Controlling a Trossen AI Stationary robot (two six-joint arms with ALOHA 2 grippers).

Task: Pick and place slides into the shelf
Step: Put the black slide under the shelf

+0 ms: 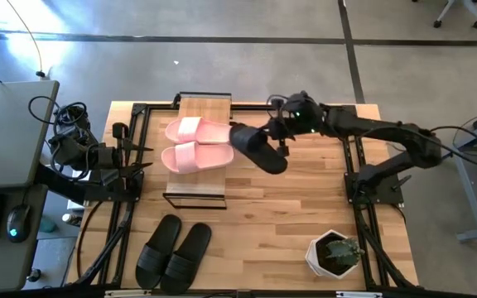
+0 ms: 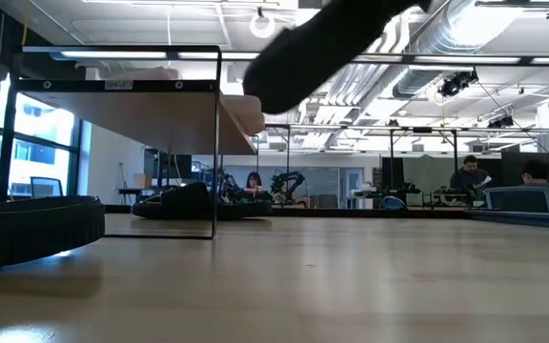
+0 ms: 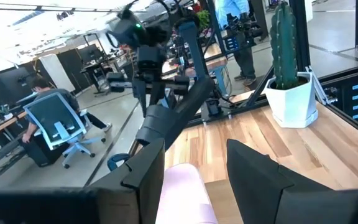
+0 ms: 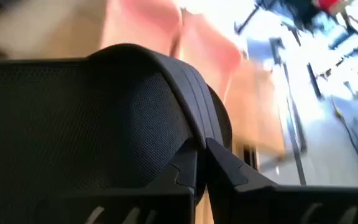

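The shelf [image 1: 202, 106] stands at the table's far middle, and the pale pink pair [image 1: 195, 144] lies flat on its plank top. My right gripper [image 1: 278, 142] is shut on one black slide [image 1: 259, 151], holding it in the air beside the shelf's right side. In the low view this slide [image 2: 341, 38] shows high above the table, tilted. A black pair [image 1: 174, 252] lies flat on the table near its front left. My left gripper [image 1: 139, 156] waits open, left of the shelf, pointing at the pink slides. A dark shape [image 2: 198, 202] sits under the plank. My right gripper pinches the black slide between its two fingers at the ridged edge of its curved strap [image 4: 197, 134]. The fingers [image 3: 143, 93] come from the right, pointing more sideways than down. The slide is lifted clear and slants, one end lower toward the shelf.
A white pot with a green plant [image 1: 334, 252] stands near the table's front right corner. Black frame rails [image 1: 353, 165] run along the table's left and right sides. Bare wood lies between the shelf and the pot. People sit at desks in the room beyond.
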